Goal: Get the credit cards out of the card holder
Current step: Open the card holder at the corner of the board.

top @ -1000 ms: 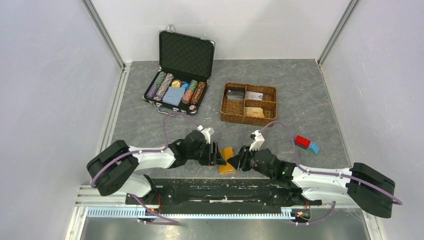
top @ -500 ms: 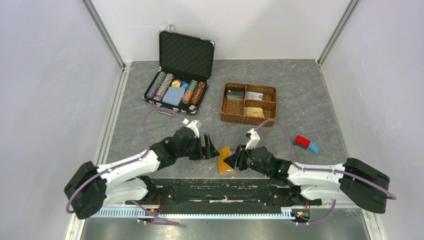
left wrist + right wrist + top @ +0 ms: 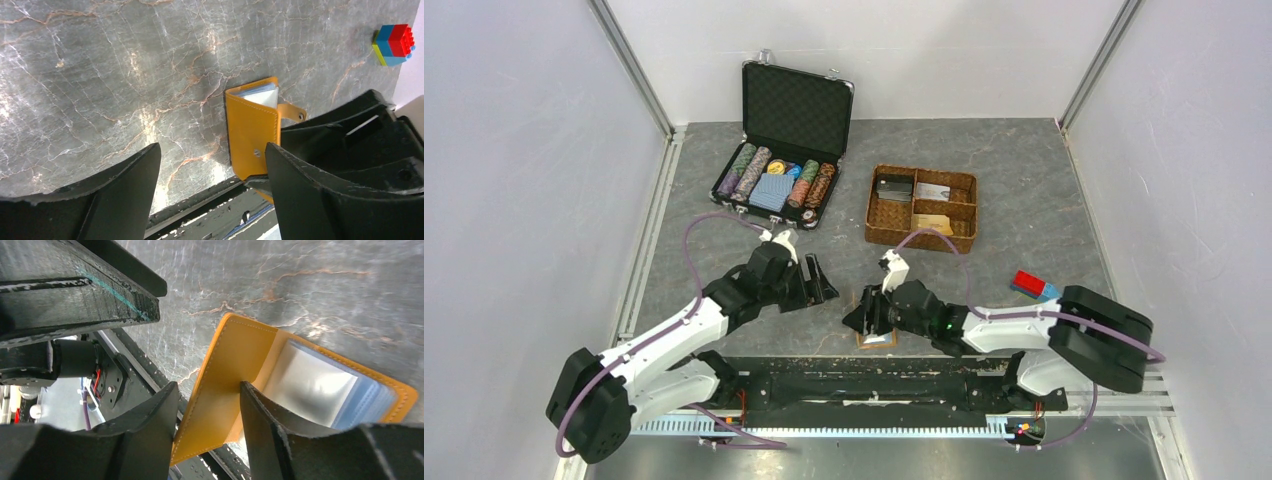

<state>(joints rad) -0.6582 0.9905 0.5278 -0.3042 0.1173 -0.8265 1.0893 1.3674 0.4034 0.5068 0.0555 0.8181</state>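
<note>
1. Top view: the right hand (image 3: 864,318) hides most of the card holder (image 3: 876,341). The left hand (image 3: 817,283), left of the card holder, is spread wide and empty.
2. Left wrist: the right hand covers the card holder's right edge.
3. Right wrist: fingers (image 3: 155,430) straddle the raised cover; I cannot tell whether they clamp it. The sleeves (image 3: 310,382) are blurred, and credit cards are indiscernible.

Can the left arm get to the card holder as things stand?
Probably yes: the left end effector is open, with bare table between it and the holder; the right end effector covers only one end.

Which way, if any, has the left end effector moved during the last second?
Yes. In the top view the left end effector has moved leftward and up the image, toward the black case.
</note>
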